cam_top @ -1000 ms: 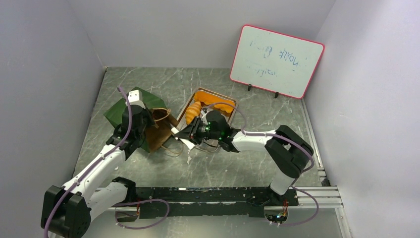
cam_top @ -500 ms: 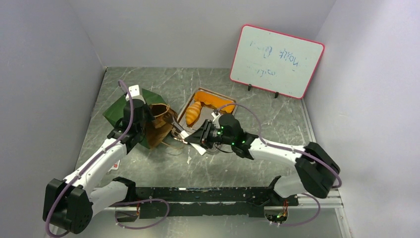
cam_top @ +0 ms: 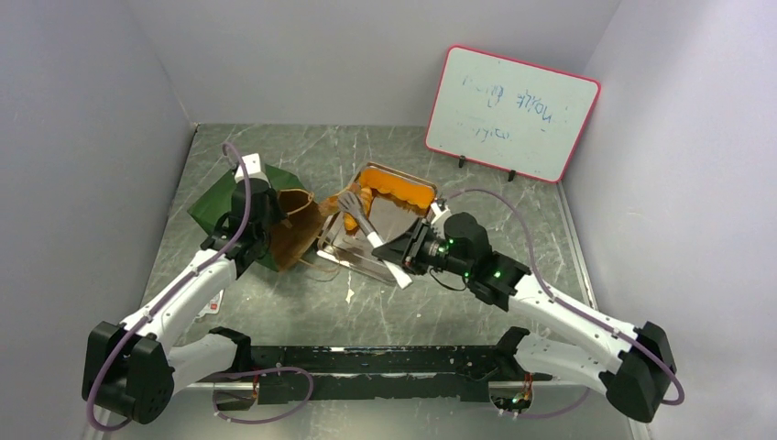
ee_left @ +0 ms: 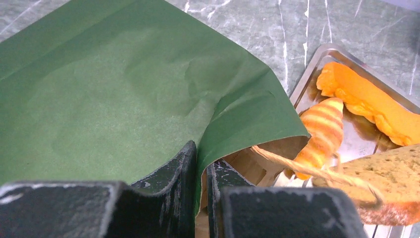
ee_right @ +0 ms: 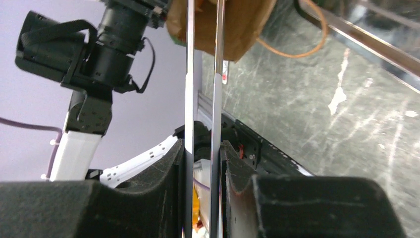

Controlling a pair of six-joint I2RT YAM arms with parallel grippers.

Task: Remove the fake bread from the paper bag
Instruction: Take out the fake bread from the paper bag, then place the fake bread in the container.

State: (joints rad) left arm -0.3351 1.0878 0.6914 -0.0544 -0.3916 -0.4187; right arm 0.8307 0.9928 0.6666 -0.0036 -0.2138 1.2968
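Observation:
The paper bag [cam_top: 216,207] lies tilted at the left, green outside, with its brown mouth [cam_top: 295,227] facing the tray. My left gripper [cam_top: 268,229] is shut on the bag's rim, one finger outside and one inside [ee_left: 199,173]. My right gripper [cam_top: 410,255] is shut on metal tongs [cam_top: 380,243], also seen in the right wrist view [ee_right: 189,74]. The tongs' tips hold a tan bread slice [cam_top: 350,199] just outside the bag's mouth, over the tray's left end. The slice also shows in the left wrist view [ee_left: 391,176], with the bag's handle cord across it.
A metal tray [cam_top: 362,261] right of the bag holds a striped croissant [ee_left: 322,131] and an orange loaf [cam_top: 396,187]. The bag's handle loop [cam_top: 316,271] lies on the table. A whiteboard [cam_top: 511,112] stands at the back right. Grey walls close in both sides.
My right arm has drawn back to the right, and the tongs have swung from the bag's mouth up over the tray with the bread slice. My left gripper has kept hold of the rim.

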